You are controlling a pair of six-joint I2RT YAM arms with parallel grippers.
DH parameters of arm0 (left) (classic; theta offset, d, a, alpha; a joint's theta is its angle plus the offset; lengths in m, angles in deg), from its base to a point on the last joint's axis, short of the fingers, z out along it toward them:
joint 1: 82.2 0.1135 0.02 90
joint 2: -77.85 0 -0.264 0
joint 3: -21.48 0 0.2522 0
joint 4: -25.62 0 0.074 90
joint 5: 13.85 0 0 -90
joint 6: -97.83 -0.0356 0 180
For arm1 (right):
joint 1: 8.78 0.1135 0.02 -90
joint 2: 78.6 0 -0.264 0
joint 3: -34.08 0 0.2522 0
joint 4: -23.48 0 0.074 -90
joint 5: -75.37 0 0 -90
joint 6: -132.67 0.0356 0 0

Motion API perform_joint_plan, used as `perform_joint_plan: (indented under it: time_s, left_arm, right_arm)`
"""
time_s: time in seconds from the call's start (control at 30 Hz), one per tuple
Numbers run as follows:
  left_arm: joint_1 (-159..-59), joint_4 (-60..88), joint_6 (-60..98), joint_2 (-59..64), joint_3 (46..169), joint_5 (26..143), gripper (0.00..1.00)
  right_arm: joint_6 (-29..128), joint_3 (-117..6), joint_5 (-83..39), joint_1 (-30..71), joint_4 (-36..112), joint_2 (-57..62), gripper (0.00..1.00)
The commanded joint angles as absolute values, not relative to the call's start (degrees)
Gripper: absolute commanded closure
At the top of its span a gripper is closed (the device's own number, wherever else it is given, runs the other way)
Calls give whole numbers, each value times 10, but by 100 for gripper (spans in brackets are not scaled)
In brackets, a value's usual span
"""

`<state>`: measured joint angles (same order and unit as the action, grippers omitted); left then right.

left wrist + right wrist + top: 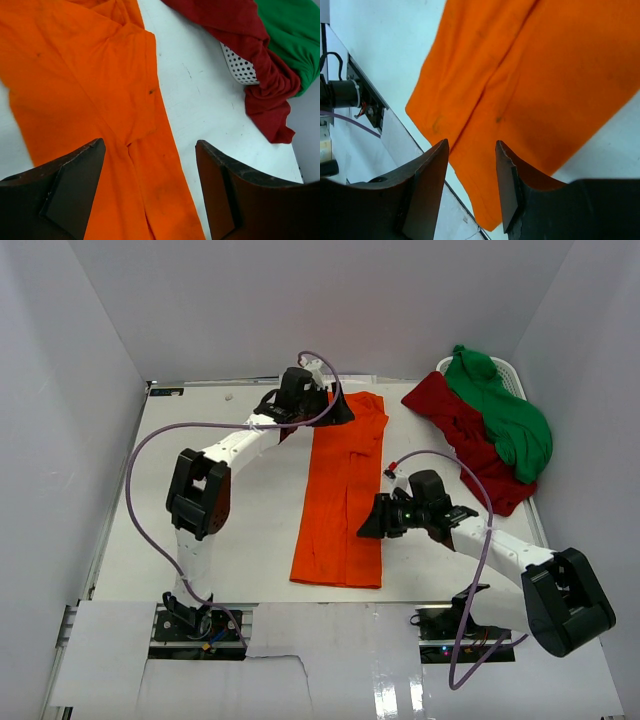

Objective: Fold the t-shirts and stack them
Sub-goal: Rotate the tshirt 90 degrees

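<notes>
Left end effector point(150, 150) over far end of orange t-shirt point(340, 500), lengthwise near-to-far.

i see free table point(262, 525) left of the orange shirt point(340, 490); red shirt point(455, 425) and green shirt point(510, 420) block the right.

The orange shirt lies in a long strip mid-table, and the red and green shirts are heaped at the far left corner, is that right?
Not quite. The orange shirt does lie in a long strip mid-table, but the red shirt and green shirt are heaped at the far right corner, as the top external view shows.
</notes>
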<state>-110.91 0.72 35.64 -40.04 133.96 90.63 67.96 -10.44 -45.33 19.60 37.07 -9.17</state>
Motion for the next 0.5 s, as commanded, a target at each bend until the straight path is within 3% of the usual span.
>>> perform_joint_plan:
  time_s: [0.0,0.13,0.47]
  left_arm:
    - [-1110,58,324,-415,1360,967,16]
    - [-1110,72,337,-471,1391,1011,17]
    - [-1109,114,343,-567,1402,997,17]
  right_arm:
    - [707,-75,-444,203,330,-118,51]
    - [711,-45,-421,211,336,-124,51]
    - [737,11,-421,231,324,-162,52]
